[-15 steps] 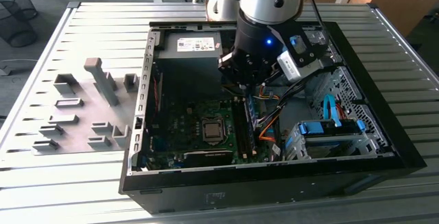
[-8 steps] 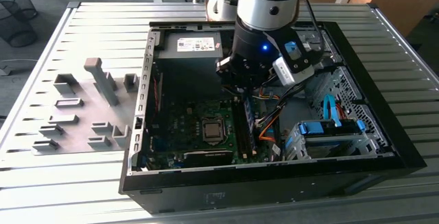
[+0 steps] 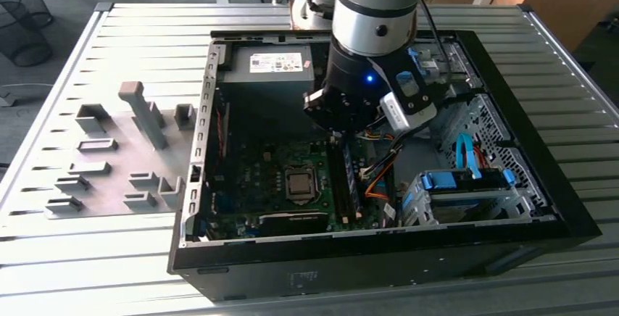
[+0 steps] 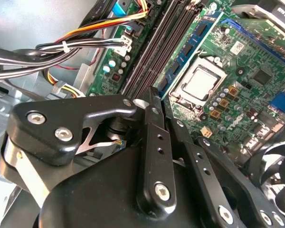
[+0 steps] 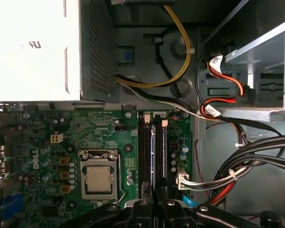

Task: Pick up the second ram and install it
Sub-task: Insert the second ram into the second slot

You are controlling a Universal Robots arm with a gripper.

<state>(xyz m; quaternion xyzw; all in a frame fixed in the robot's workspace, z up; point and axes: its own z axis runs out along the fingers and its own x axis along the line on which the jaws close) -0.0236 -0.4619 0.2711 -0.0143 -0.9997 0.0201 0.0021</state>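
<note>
Inside the open computer case point(image 3: 387, 265), the arm point(image 3: 372, 33) hangs low over the motherboard, and in the exterior view its wrist covers the far end of the memory slots, so the fingertips cannot be made out there. In both wrist views the gripper point(image 4: 154, 97) point(image 5: 154, 202) has its two black fingers nearly closed with the end of a ram stick between their tips. The tips sit right at one end of the slots; whether they touch a stick is hidden by the fingers themselves.

The second ram point(image 5: 152, 152) stands on edge in the slot row beside the processor socket point(image 5: 99, 179). In the first wrist view it is a thin blue-green line between dark slot walls. In the second wrist view a green-blue board face with dark chips point(image 4: 185, 50) shows along the slots, its near end cut off behind the fingers. I cannot tell how many sticks are seated, nor whether the latches are closed.

Bundled cables point(image 5: 256, 152) run just beside the slots
</note>
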